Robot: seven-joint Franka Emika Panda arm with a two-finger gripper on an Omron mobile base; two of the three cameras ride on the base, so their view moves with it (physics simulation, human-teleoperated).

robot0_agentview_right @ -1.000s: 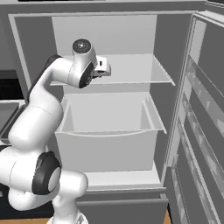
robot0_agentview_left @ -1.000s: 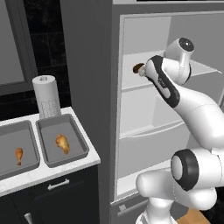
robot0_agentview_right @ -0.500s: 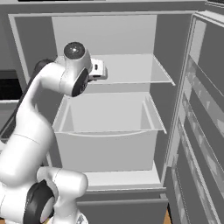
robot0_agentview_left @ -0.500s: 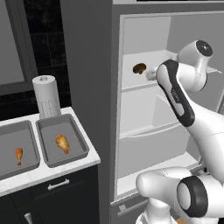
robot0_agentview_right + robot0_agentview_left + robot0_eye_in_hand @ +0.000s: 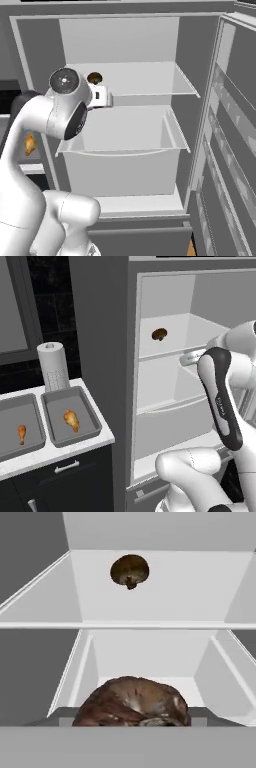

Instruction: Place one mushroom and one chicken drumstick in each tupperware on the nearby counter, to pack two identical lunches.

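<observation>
No writing is readable anywhere. The gripper (image 5: 186,359) grasps a mushroom (image 5: 134,702); a second mushroom (image 5: 129,570) lies on the fridge shelf (image 5: 200,597) at 12 o'clock.

1. Tall grey open fridge (image 5: 100,356) with white inner shelves (image 5: 145,87) and a white drawer (image 5: 120,165).
2. Fridge door (image 5: 235,125) swung open at right.
3. Black tiled wall (image 5: 50,301) behind the surface.
4. Black cabinets with silver handles (image 5: 67,467) below.
</observation>
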